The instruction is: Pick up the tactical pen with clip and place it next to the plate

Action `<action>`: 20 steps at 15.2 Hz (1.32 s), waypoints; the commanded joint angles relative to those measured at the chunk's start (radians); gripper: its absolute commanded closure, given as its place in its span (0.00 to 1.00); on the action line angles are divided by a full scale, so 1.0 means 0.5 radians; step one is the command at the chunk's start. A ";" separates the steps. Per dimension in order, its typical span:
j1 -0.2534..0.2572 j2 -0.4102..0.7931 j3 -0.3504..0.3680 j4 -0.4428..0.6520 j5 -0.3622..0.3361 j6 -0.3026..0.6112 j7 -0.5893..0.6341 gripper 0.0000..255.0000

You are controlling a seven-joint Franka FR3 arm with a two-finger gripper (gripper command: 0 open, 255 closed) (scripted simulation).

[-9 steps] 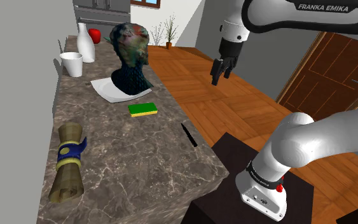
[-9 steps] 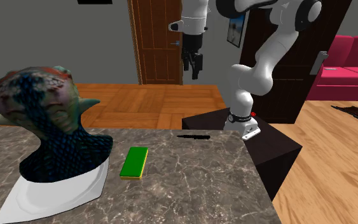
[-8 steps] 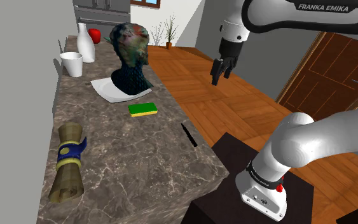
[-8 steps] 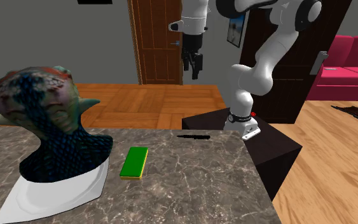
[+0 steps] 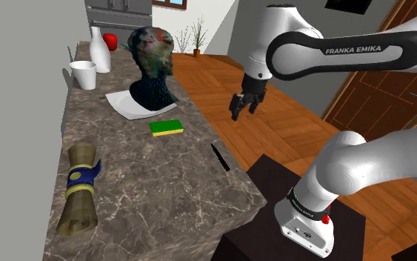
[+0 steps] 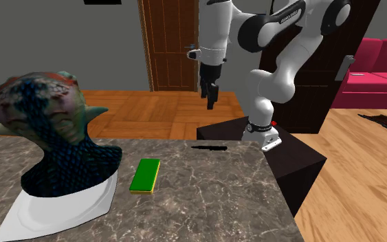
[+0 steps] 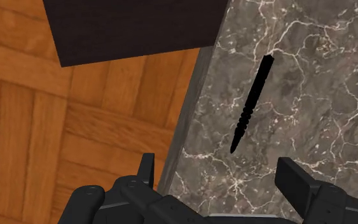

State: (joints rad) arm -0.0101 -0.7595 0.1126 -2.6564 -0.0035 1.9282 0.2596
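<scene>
— Is there any writing to read on you?
— One line. In the shoulder view, white capitals on the dark band [image 5: 351,50] of my arm [image 5: 355,163] spell "FRANKA EMIKA".
— Which way does it run?
— Along the band's length, rising a little toward the shoulder view's right.
— And in the second exterior view?
— The dark band [image 6: 284,14] carries white lettering there too, but it is too small for me to make out the letters.
— Anything lower down?
— On my arm's white foot [image 5: 303,215], near the red button [image 5: 325,219], sits a small dark mark. I cannot read it.
</scene>
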 commanded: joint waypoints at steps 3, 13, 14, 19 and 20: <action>0.003 0.118 0.134 -0.193 0.082 0.382 0.257 0.00; -0.077 0.629 0.434 -0.369 0.122 1.185 0.755 0.00; -0.087 0.661 0.441 -0.376 0.113 1.224 0.761 0.00; -0.141 0.818 0.478 -0.400 0.057 1.404 0.801 0.00; -0.140 0.818 0.478 -0.400 0.058 1.404 0.801 0.00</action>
State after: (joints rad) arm -0.0791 -0.3547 0.3504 -2.8556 0.0268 2.6244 0.6589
